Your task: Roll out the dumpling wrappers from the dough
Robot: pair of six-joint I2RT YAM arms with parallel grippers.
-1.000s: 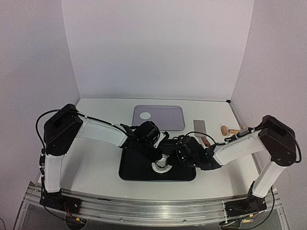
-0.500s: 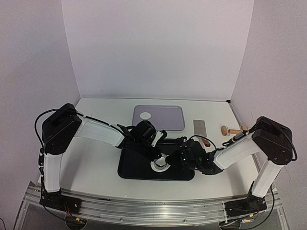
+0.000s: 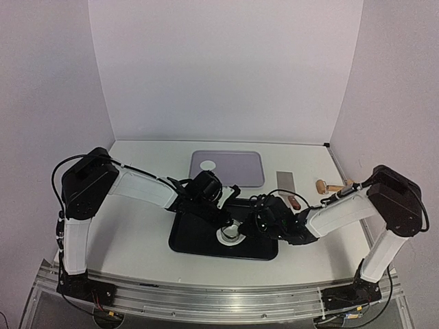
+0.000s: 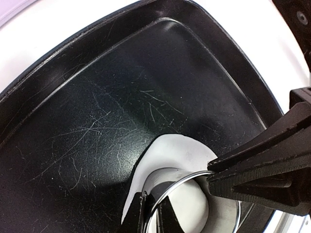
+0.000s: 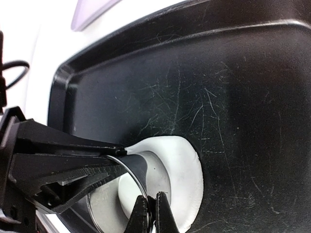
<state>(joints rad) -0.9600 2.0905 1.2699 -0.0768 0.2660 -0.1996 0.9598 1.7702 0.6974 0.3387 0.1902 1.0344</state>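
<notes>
Mid-frame: left gripper [image 4: 150, 214] and right gripper [image 5: 149, 209] each pinch rim of metal ring cutter [image 5: 146, 169], set on flattened dough [image 5: 187, 165] in black tray [image 5: 218, 97]. Dumpling wrapper [image 3: 208, 165] on grey tray [image 3: 240, 171], above.

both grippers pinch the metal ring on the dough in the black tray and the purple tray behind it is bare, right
Not bare: the top view shows one wrapper lying on the purple tray. The rest holds.

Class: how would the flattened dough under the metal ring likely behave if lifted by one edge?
Probably floppy: the dough lies thin and flat on the black tray. Likely to tear, since the metal ring seems pressed into it.
</notes>
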